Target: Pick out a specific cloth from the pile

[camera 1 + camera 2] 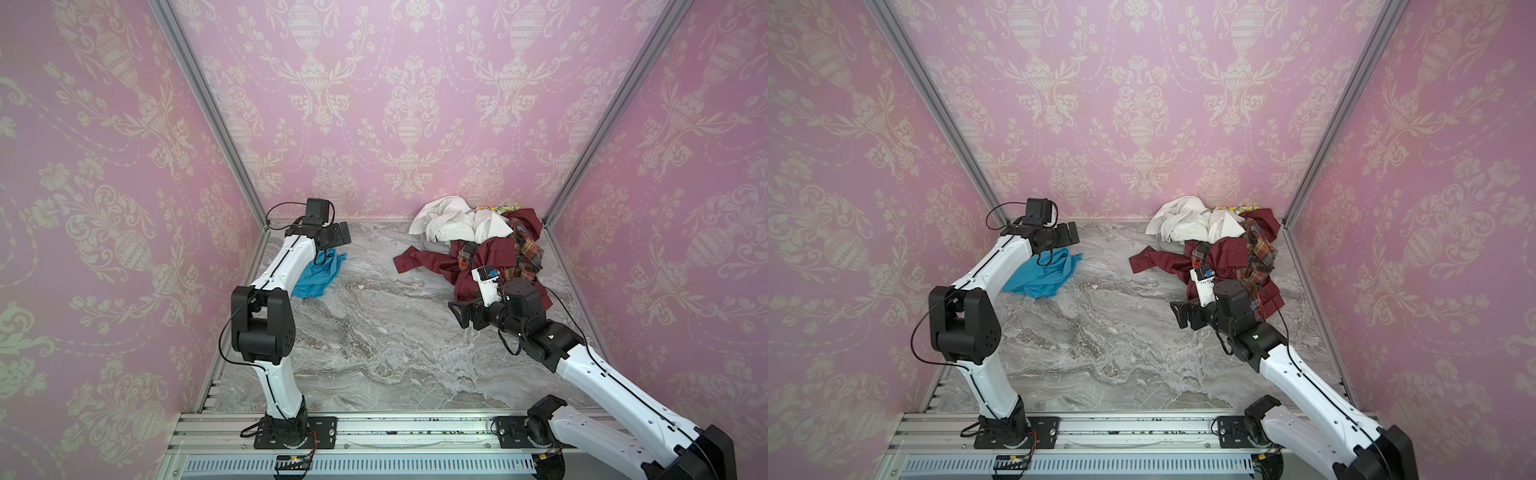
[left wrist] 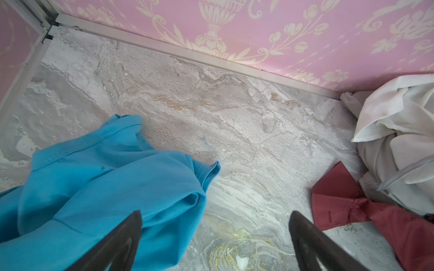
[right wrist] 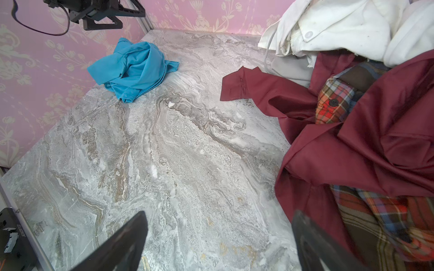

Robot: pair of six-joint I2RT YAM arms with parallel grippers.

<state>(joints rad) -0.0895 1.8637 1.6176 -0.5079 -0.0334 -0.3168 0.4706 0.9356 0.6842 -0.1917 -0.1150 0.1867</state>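
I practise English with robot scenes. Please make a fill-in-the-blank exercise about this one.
1. In both top views the turquoise cloth lies on the ____, apart from the pile.
2. The left gripper is ____ and holds nothing.
3. The sleeve stretching from the pile toward the turquoise cloth is ____.
Missing words: left; open; maroon.

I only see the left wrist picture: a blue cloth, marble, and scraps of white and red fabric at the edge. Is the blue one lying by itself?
Observer: Yes. In both top views the cloth lies alone; bare table separates it from the pile.
Visitor: What else is in that pile?
Observer: A plaid shirt on its right side and yellow floral fabric at the back.
Visitor: Where's the other arm?
Observer: The right gripper hangs open by the pile's near edge, holding nothing.
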